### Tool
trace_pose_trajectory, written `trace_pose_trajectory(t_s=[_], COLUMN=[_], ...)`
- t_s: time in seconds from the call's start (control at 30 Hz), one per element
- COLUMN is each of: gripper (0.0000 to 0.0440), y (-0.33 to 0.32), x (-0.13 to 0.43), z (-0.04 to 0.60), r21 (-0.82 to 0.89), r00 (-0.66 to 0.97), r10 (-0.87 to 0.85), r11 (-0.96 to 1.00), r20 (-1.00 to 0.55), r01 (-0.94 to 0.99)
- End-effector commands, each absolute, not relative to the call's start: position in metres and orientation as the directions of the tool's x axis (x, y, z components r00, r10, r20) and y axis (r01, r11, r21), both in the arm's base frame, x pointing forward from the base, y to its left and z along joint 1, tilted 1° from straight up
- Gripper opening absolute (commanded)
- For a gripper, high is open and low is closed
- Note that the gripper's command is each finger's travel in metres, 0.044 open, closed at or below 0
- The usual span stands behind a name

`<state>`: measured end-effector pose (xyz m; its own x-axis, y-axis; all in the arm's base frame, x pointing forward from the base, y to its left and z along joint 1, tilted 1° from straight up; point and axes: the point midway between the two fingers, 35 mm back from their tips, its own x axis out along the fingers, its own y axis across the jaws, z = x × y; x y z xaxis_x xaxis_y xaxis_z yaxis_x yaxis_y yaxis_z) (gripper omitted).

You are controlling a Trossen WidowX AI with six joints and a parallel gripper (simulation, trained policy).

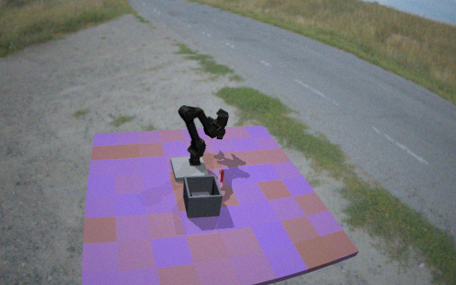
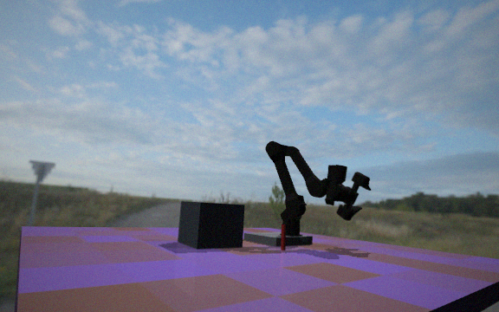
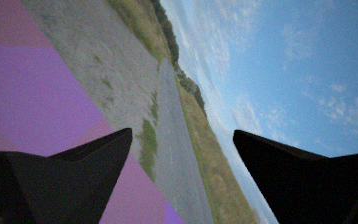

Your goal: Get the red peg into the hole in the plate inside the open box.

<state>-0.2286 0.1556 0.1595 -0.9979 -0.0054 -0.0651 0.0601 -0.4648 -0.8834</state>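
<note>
The red peg (image 1: 222, 176) (image 2: 283, 237) stands upright on the table, near the arm's base and a little apart from the box. The dark grey open box (image 1: 204, 207) (image 2: 221, 225) stands on the table. The top view shows a small lighter part of the plate (image 1: 201, 194) inside it; the hole cannot be made out. My gripper (image 1: 222, 127) (image 2: 365, 198) (image 3: 184, 134) is open and empty, raised high above the table and off to the side of the peg. The wrist view shows neither peg nor box.
The arm's pale base plate (image 1: 178, 169) (image 2: 260, 237) lies behind the box, close to it. The table (image 1: 133, 202) (image 2: 115, 270) (image 3: 35, 95) has purple and brown squares, and its edge shows in all views. The arm's shadow falls near the peg.
</note>
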Motion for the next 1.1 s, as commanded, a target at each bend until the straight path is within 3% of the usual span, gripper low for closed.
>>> trace_pose_trajectory(t_s=[0.0, 0.07, 0.57, 1.07], gripper=[0.0422, 0.0440, 0.0440, 0.0440], y=[0.160, 0.168, 0.227, 0.275], x=[-0.228, -0.225, -0.197, -0.153], z=[0.159, 0.158, 0.153, 0.145], r21=[-0.870, -0.840, -0.551, -0.195], r00=[-0.997, -0.996, -0.937, -0.806], r10=[0.013, 0.049, 0.306, 0.519], r11=[-0.490, -0.541, -0.818, -0.855], r20=[-0.070, -0.081, -0.170, -0.284], r01=[0.055, 0.042, -0.167, -0.481])
